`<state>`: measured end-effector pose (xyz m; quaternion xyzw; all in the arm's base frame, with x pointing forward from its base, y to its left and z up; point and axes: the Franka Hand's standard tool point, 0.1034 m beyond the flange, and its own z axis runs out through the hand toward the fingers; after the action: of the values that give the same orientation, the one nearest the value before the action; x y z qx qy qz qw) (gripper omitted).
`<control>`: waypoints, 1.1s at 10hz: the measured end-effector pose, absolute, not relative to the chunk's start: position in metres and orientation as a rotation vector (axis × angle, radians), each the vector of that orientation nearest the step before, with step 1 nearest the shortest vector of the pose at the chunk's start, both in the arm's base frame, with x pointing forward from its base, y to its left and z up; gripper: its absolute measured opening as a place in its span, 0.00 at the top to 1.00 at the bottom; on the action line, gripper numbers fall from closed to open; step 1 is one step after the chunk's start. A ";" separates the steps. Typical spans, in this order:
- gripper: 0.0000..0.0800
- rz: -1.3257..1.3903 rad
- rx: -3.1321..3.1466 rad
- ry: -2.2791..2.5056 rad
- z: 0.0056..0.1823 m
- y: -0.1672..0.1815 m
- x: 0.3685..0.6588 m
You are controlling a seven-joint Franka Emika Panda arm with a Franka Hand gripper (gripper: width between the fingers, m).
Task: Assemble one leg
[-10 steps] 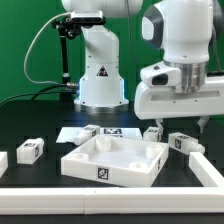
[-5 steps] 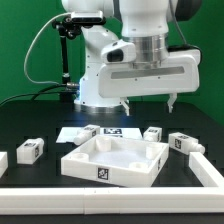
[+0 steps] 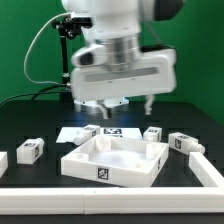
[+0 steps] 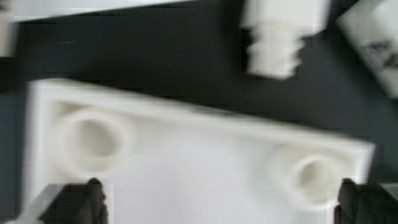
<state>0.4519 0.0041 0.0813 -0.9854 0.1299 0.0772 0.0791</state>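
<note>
Several small white legs with square tags lie on the black table: one at the exterior view's left (image 3: 30, 150), one behind the tray's far right corner (image 3: 152, 133), one further right (image 3: 181, 143). The large white square tray (image 3: 112, 160) with a raised rim sits in the middle. My gripper (image 3: 127, 108) hangs open and empty above the tray's far side. In the wrist view the gripper (image 4: 214, 205) has its dark fingertips (image 4: 80, 200) wide apart over the tray's corner (image 4: 196, 150), which has two round holes. One leg (image 4: 279, 40) lies beyond the tray's edge.
The marker board (image 3: 108, 131) lies behind the tray, in front of the arm's white base (image 3: 98, 85). White blocks sit at the table's front left edge (image 3: 2, 161) and front right (image 3: 208, 170). A green wall is behind.
The arm has swung toward the exterior view's left, from above the right-hand legs to above the tray's far side. The gripper stays open and empty. No part has moved.
</note>
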 end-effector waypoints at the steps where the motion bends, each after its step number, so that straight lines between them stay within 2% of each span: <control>1: 0.19 0.214 -2.947 0.450 0.080 -0.019 0.463; 2: 0.19 0.215 -2.940 0.493 0.072 -0.039 0.464; 7: 0.19 0.207 -2.938 0.540 0.068 -0.040 0.466; 9: 0.19 0.115 -2.948 0.720 0.042 -0.070 0.480; 11: 0.19 0.007 -2.998 0.679 0.021 -0.075 0.491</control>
<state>0.4912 -0.0751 0.0212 -0.9748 0.2207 0.0022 0.0336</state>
